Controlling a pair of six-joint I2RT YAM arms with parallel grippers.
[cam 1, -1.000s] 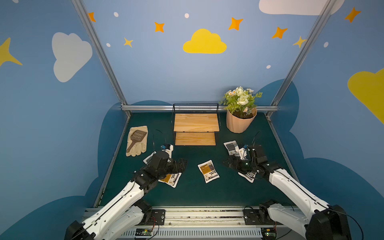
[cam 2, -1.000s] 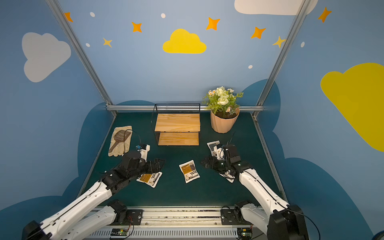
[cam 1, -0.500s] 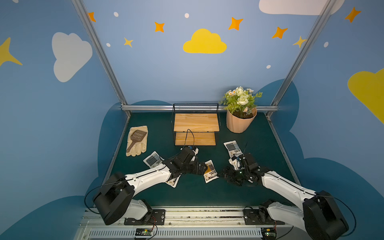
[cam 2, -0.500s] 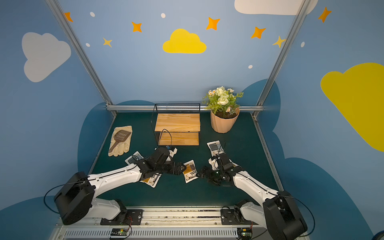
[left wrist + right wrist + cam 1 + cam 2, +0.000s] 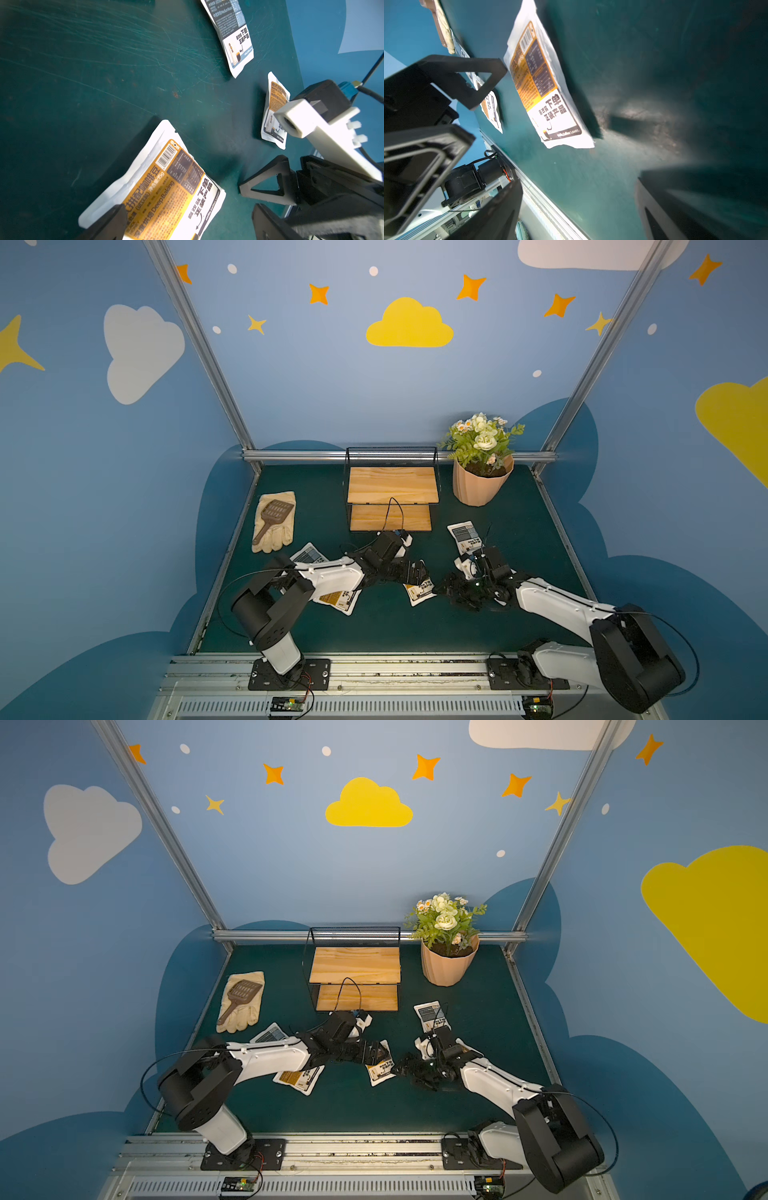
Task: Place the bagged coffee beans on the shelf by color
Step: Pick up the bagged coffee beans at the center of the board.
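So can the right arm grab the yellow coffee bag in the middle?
Probably yes. The right gripper is open right beside the middle yellow bag, and nothing lies between them. But the left gripper is open over that same bag too, so the two might bump.

Shelf (image 5: pixel 392 485): black wire frame, two light wooden boards; upright, mid back edge of worktop. Lying on worktop in front, white with dark print:
- right grey-blue pouch (image 5: pixel 465 535)
- left grey-blue pouch (image 5: pixel 311 554)
- left yellow-brown pouch (image 5: pixel 338 600)
- centre yellow-brown pouch (image 5: pixel 420 592)
- third yellow-brown pouch (image 5: pixel 274 108)
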